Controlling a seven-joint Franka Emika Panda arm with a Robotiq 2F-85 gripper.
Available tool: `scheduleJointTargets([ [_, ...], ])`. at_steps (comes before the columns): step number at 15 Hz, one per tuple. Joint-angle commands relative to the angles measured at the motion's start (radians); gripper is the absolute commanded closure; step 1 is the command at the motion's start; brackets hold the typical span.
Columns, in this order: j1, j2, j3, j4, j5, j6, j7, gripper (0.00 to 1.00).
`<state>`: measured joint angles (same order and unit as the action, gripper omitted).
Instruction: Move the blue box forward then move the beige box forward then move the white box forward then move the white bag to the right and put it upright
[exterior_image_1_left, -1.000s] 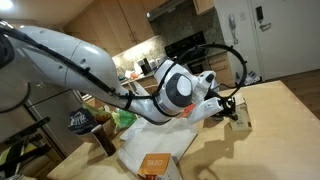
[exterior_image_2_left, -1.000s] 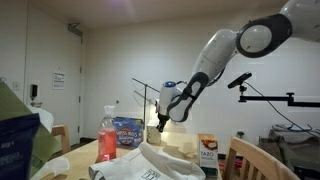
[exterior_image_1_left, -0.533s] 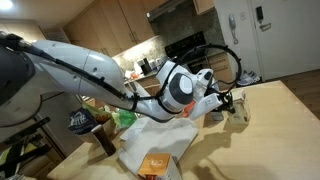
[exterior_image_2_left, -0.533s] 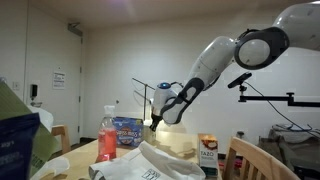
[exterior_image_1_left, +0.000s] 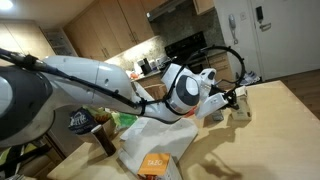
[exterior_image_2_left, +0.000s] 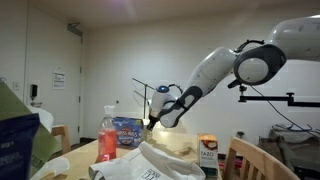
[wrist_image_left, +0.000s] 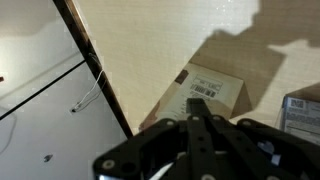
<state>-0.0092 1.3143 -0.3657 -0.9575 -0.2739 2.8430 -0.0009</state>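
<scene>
My gripper is shut with nothing between its fingers. Its tip sits at the near edge of the beige box, a cream carton standing upright with a barcode label; whether they touch I cannot tell. In both exterior views the gripper hangs low beside the beige box. The blue box stands behind a bottle of red liquid. The white box shows its orange front. The white bag lies slumped on the table, the white box beside it.
A green bag lies behind the white bag. The table edge runs diagonally close to the beige box, with the white wall beyond it. A wooden chair back stands at the near side. A camera stand rises behind the table.
The shut gripper has swung sideways low over the table along the beige box, and the arm has leaned further over. The box looks slightly shifted in an exterior view.
</scene>
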Motion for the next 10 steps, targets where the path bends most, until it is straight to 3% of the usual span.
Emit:
scheduleJointTargets([
  [1, -0.016, 0.093, -0.044, 0.161, 0.000, -0.016, 0.069, 1.00],
  [7, -0.012, 0.176, -0.131, 0.296, 0.002, -0.040, 0.169, 1.00],
  [10, -0.006, 0.159, -0.111, 0.274, 0.001, -0.066, 0.127, 1.00],
])
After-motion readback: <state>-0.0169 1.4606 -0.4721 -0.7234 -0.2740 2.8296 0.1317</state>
